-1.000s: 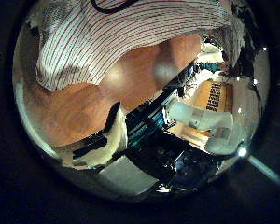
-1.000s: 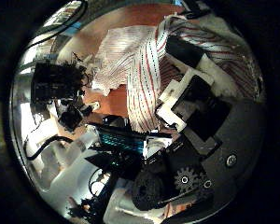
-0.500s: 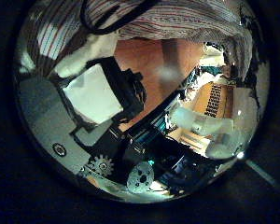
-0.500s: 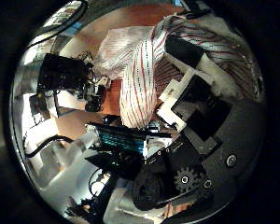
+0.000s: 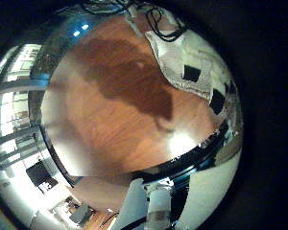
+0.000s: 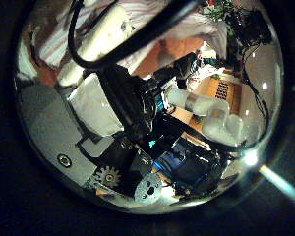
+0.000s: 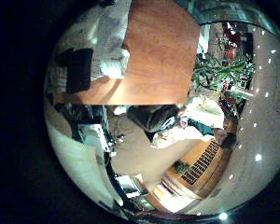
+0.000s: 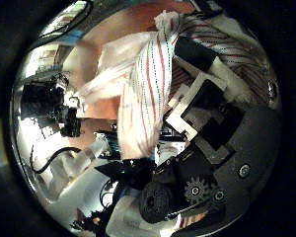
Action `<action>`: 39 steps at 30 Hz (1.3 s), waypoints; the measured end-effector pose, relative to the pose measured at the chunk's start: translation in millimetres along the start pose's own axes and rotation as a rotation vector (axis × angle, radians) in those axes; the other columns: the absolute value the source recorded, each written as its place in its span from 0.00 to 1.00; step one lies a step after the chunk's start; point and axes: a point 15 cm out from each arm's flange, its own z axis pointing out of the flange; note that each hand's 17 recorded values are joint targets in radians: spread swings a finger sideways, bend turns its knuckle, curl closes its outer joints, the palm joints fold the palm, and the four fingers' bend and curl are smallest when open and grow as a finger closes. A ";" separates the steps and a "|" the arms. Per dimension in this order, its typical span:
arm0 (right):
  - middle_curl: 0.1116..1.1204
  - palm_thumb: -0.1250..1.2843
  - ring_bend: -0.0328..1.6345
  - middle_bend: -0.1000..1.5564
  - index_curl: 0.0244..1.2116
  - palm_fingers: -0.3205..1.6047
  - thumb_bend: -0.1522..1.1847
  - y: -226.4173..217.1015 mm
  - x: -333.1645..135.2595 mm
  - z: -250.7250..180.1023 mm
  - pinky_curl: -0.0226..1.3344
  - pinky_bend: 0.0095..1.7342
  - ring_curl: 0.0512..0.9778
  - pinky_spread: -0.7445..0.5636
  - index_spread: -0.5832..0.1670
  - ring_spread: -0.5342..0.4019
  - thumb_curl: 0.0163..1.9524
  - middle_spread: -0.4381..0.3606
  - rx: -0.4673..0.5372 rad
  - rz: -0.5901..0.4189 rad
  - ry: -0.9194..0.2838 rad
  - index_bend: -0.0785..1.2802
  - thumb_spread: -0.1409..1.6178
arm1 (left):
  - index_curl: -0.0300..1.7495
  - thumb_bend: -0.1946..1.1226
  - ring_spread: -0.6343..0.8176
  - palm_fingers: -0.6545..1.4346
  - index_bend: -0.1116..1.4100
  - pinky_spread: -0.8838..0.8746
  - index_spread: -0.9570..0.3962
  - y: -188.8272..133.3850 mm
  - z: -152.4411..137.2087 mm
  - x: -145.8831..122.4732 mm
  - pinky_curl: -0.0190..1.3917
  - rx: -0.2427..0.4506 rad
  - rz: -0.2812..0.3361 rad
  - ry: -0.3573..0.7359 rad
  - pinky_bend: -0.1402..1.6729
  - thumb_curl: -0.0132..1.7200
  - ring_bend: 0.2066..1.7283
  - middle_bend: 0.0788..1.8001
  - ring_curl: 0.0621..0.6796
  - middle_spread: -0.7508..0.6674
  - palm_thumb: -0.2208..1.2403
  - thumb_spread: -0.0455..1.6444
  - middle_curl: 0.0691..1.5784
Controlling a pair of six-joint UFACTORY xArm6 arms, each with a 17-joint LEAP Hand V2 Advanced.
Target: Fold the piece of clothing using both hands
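The striped garment is pinched by the right hand and lifted for folding over the wooden table; the left hand's state cannot be told.

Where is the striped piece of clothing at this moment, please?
In the right thumb side palm view, the striped clothing hangs bunched against the right hand's fingers, above the wooden table.

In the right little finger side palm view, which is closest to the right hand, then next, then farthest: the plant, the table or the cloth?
1. Cloth: right by the right hand, beside its finger.
2. Table: under the cloth, stretching away.
3. Plant: past the table's edge, out in the room.
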 end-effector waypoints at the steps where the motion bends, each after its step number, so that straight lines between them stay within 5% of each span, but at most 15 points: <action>1: 0.71 0.74 0.80 0.83 0.76 0.73 0.10 0.3 -0.1 -1.0 0.77 0.67 0.83 0.40 0.39 0.31 0.37 0.37 0.002 0.002 -0.001 0.81 0.70 | 0.52 0.16 0.11 0.84 0.47 0.10 0.25 0.9 -3.1 1.8 0.44 0.000 0.007 0.000 0.53 0.16 0.67 0.54 0.70 0.18 0.49 0.90 0.45; 12: 0.71 0.74 0.79 0.82 0.76 0.73 0.10 5.4 -10.9 -13.3 0.77 0.66 0.83 0.39 0.39 0.31 0.37 0.37 -0.006 -0.013 -0.025 0.81 0.70 | 0.57 0.16 0.11 0.82 0.42 0.09 0.22 10.9 -37.0 11.4 0.46 -0.027 0.041 0.011 0.54 0.16 0.68 0.54 0.72 0.16 0.51 0.91 0.47; 18: 0.71 0.74 0.79 0.82 0.76 0.73 0.10 2.5 -15.9 -10.5 0.78 0.66 0.83 0.39 0.39 0.31 0.37 0.37 -0.017 -0.012 -0.045 0.81 0.70 | 0.57 0.11 0.12 0.60 0.31 0.12 0.27 0.4 -7.2 27.1 0.49 0.005 0.040 0.073 0.51 0.14 0.62 0.51 0.71 0.18 0.33 0.78 0.48; 24: 0.71 0.74 0.79 0.82 0.76 0.73 0.10 2.0 -17.3 -10.3 0.78 0.66 0.83 0.39 0.39 0.31 0.37 0.37 -0.017 -0.011 -0.046 0.81 0.70 | 0.53 0.12 0.29 0.36 0.21 0.26 0.47 -1.8 41.7 46.9 0.51 -0.005 0.033 0.068 0.51 0.15 0.54 0.28 0.64 0.33 0.28 0.65 0.41; 35: 0.71 0.74 0.79 0.82 0.77 0.73 0.10 5.4 -17.6 -11.7 0.78 0.66 0.83 0.39 0.39 0.31 0.37 0.37 -0.016 -0.010 -0.046 0.80 0.70 | 0.43 0.13 0.47 0.38 0.19 0.47 0.70 -34.7 85.1 45.1 0.49 0.102 -0.041 0.036 0.46 0.18 0.49 0.16 0.50 0.53 0.33 0.61 0.31; 39: 0.71 0.74 0.79 0.82 0.77 0.73 0.10 5.1 -18.2 -11.2 0.78 0.66 0.83 0.39 0.39 0.31 0.37 0.37 -0.018 -0.012 -0.046 0.80 0.70 | 0.40 0.14 0.36 0.53 0.17 0.41 0.69 -38.7 93.8 50.4 0.47 0.079 -0.050 0.049 0.49 0.18 0.53 0.24 0.46 0.46 0.37 0.61 0.31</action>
